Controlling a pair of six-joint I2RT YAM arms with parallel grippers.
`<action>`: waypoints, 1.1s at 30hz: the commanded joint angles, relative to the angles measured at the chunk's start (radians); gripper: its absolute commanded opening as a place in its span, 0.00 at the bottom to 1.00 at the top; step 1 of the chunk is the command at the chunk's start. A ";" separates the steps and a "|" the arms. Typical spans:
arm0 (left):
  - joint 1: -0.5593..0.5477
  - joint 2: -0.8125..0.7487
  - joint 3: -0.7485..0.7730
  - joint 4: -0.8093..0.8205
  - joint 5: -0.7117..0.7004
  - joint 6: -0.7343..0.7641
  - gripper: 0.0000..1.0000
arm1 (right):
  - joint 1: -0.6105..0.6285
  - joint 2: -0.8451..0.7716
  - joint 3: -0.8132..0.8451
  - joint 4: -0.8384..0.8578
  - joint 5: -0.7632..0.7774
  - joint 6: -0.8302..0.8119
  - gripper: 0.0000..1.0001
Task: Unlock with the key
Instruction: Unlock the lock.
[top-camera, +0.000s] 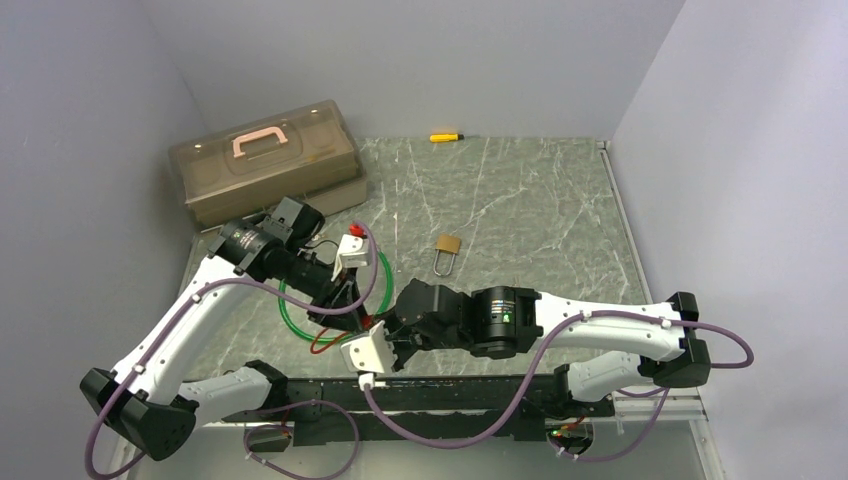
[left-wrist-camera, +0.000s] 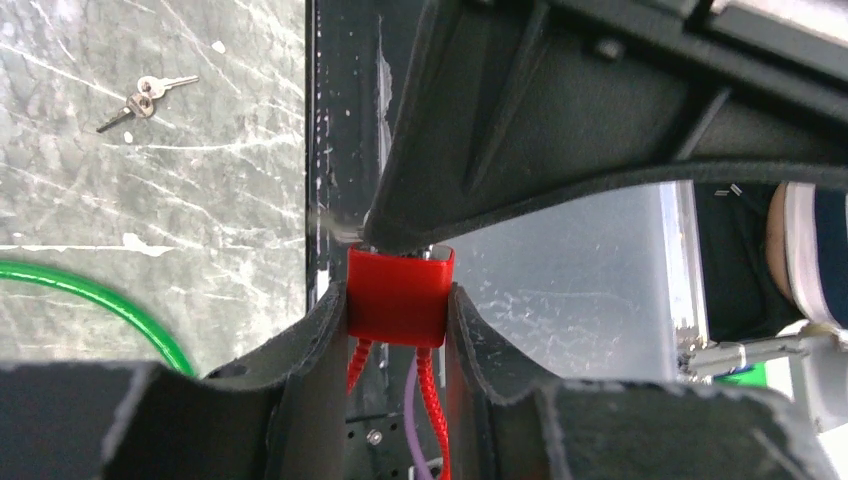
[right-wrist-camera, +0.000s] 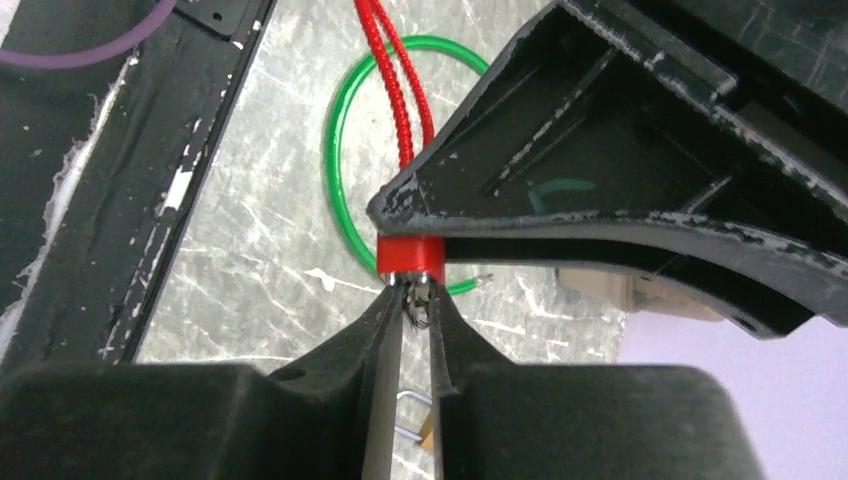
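Enclosed left, right and behind by plain lavender-grey walls (top-camera: 400, 60). Floored with a grey-green marbled table (top-camera: 540, 200), crossed by white scratches.

Beyond and well left of the padlock (top-camera: 447, 248): a translucent brown toolbox (top-camera: 270, 165), lid down, pink handle on top.

Nearer than the padlock and a little to its left: left gripper (left-wrist-camera: 398, 300) and right gripper (right-wrist-camera: 410, 300), meeting tip to tip. Left fingers clamped on the red cap of the red-capped key (right-wrist-camera: 410, 256). Right fingers pinched narrowly on the bare metal sticking out of that cap.

Left of the padlock, flat on the marble: a green ring (right-wrist-camera: 335, 160), partly under the left gripper.

Padlock itself lying flat, brass body toward the far wall, shackle toward the arms.

Key held off the marble, near-left of the padlock. Long axis roughly in line with the right fingers: metal end toward the right gripper, cap end away from it, red cord (right-wrist-camera: 392, 80) trailing off the cap.

Straight beyond the padlock and well apart from it: a small yellow tool (top-camera: 445, 136).

From above, key mostly hidden behind the two gripper heads, a bit of the red cap showing between them; metal shown by the wrist cameras alone. Only from the left wrist: a loose pair of small silver keys (left-wrist-camera: 143, 100) on the marble, place relative to the padlock impossible to tell. From the right wrist, just a sliver of padlock in the gap between the fingers.
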 joint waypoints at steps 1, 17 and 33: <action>-0.024 -0.017 0.062 0.189 0.256 0.011 0.00 | 0.002 -0.020 0.009 0.251 -0.102 0.019 0.27; -0.022 -0.044 0.042 0.156 0.247 0.046 0.00 | -0.002 -0.058 0.096 0.030 -0.200 -0.005 0.53; -0.006 -0.063 0.020 0.153 0.228 0.055 0.00 | -0.003 -0.127 0.140 -0.123 -0.094 -0.022 0.56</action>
